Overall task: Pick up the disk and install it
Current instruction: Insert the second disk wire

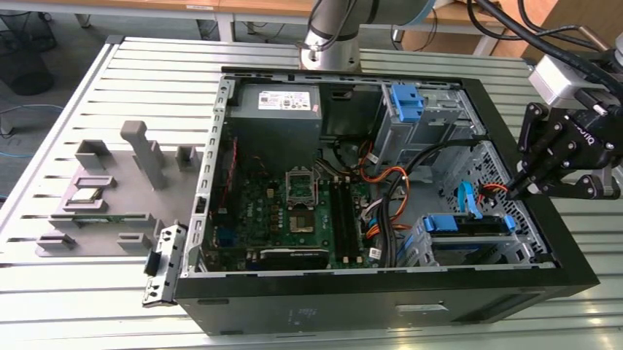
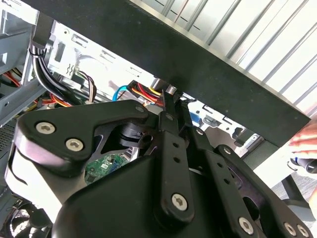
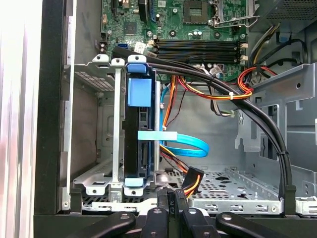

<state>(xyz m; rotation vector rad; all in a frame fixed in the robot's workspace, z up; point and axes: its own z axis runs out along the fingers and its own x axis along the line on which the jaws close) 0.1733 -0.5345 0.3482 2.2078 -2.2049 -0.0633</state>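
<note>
Ribbed, slatted silver metal table (image 1: 117, 65), carrying a big open black computer case (image 1: 389, 306) laid on its side. Towards the exterior view's left, a grey plastic fixture block with upright posts (image 1: 112, 197), perhaps holding small parts. Just beside the case's edge, a narrow silver metal bracket strip (image 1: 163, 264).
</note>
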